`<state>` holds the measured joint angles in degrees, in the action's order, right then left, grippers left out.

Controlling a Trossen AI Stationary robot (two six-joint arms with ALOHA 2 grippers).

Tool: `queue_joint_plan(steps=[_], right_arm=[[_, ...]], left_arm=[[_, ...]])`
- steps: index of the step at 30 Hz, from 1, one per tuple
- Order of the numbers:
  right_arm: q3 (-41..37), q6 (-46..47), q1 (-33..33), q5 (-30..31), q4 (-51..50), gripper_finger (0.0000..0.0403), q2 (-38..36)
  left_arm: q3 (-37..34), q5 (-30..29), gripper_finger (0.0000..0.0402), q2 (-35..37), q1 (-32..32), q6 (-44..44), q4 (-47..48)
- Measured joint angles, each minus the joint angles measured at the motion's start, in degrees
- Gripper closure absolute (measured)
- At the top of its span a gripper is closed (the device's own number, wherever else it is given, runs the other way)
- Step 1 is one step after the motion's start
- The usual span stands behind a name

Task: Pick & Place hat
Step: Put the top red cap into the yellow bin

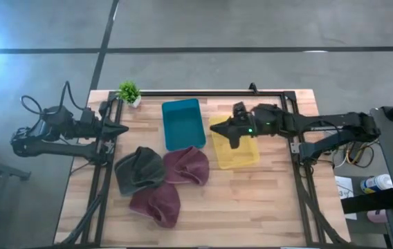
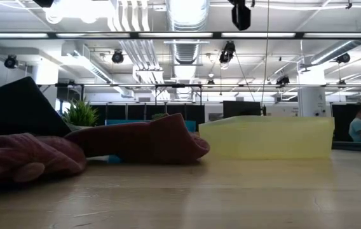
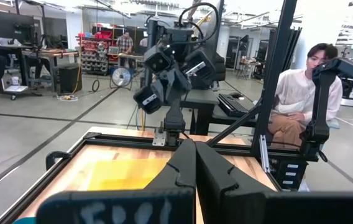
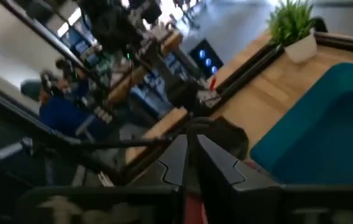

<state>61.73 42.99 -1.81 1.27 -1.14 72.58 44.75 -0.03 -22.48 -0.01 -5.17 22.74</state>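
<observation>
R gripper (image 1: 218, 128) pinched shut, empty, over yellow bin (image 1: 245, 156) far-left corner | hats (image 1: 162, 178) lie near-left of it, pile running left-right | L gripper (image 1: 122, 128) shut, parked left, about as near

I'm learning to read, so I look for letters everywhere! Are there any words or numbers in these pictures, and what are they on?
No text can be read for sure.
Left gripper: pale marks on the dark bar below its fingers, too blurred to read.
Right gripper: similar pale smudges, unreadable.
The yellow bin, teal bin and hats show no writing.
</observation>
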Motion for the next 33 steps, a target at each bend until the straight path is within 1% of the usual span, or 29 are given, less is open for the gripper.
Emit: queue_joint_plan(steps=[3,6,10,15,21,24,29,33], right_arm=[[3.96,-2.56,-0.01,-1.11,-5.08,0.0374,2.82],[7.07,-3.09,0.07,-3.09,-9.18,0.0374,6.20],[10.29,-2.74,0.88,-3.95,-10.88,0.0374,10.22],[13.01,1.21,2.26,0.35,-11.03,0.0374,16.32],[15.87,10.45,2.39,4.62,-11.05,0.0374,22.73],[18.14,12.25,2.62,4.80,-10.71,0.0374,25.79],[22.45,11.02,3.04,6.27,-10.49,0.0374,30.42],[25.34,13.14,3.45,5.07,-10.69,0.0374,33.94]], left_arm=[[0.00,0.00,0.0401,-0.02,-0.02,0.02,0.03],[0.00,0.00,0.0401,0.00,-0.04,0.02,0.13],[-0.02,0.00,0.0401,-0.02,-0.04,0.02,0.15],[0.00,0.02,0.0401,-0.02,-0.02,0.02,0.11],[0.00,0.01,0.0401,-0.02,-0.02,0.00,0.07],[-0.02,0.02,0.0401,-0.02,0.00,0.00,0.07],[0.00,0.01,0.0401,-0.02,0.00,0.01,0.02],[0.00,0.00,0.0401,-0.02,0.00,0.02,0.02]])
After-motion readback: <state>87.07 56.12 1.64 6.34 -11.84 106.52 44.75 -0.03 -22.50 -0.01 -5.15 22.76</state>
